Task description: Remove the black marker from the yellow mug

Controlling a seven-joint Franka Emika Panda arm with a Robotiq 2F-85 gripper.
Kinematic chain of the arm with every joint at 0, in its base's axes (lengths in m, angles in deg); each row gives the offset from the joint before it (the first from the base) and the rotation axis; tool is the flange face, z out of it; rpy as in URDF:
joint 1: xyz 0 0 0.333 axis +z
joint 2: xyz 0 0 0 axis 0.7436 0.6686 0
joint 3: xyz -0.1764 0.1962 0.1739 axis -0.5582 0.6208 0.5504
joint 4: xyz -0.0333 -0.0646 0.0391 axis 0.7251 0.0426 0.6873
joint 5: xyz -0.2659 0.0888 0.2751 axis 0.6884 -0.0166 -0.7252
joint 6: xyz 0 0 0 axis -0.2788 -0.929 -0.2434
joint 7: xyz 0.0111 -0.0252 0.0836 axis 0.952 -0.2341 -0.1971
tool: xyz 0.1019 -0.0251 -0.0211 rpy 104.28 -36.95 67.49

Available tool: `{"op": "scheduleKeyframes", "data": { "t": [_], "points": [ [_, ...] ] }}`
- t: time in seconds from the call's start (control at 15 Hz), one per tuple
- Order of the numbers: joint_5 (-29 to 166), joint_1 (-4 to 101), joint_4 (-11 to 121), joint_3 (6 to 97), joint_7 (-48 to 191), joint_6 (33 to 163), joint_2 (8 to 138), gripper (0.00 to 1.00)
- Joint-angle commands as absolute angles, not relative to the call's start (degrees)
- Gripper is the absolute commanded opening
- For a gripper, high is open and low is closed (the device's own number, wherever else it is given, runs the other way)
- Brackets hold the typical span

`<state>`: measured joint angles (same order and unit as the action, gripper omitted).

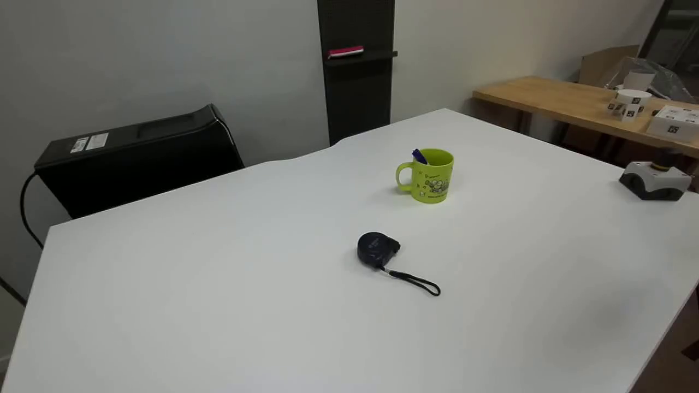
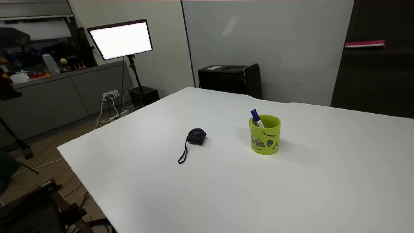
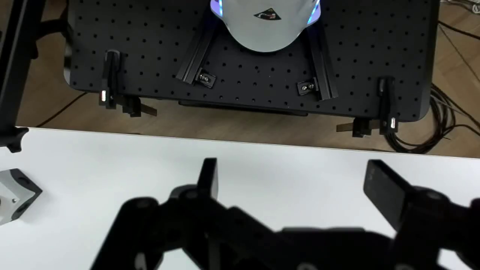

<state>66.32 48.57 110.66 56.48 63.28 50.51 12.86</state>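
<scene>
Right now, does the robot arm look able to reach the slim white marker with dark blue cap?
Probably yes: the black gripper is open, and nothing visible blocks the slim marker, which rises above the rim of the yellow-green cylindrical mug. The distance I cannot judge.

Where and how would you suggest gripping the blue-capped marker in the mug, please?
I'd take the marker by its blue cap, from above, since that end stands above the yellow-green mug. The marker leans toward the handle, so the open gripper would probably do best tilted to match, closing across the cap.
</scene>
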Motion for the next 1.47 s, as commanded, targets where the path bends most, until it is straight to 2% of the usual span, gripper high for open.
{"op": "scheduleKeyframes", "data": {
  "t": [0.0,0.27,0.67,1.07,1.4],
  "points": [
    [66.37,49.06,109.31,55.72,62.96,49.53,13.66,1.00],
    [68.35,48.29,106.82,54.62,61.74,51.98,14.13,1.00],
    [74.94,47.64,103.80,51.70,56.25,63.97,16.73,1.00],
    [75.48,46.44,102.36,47.15,51.78,77.12,24.37,1.00],
    [69.60,46.64,97.74,43.67,48.02,78.78,32.30,1.00]
  ]
}}
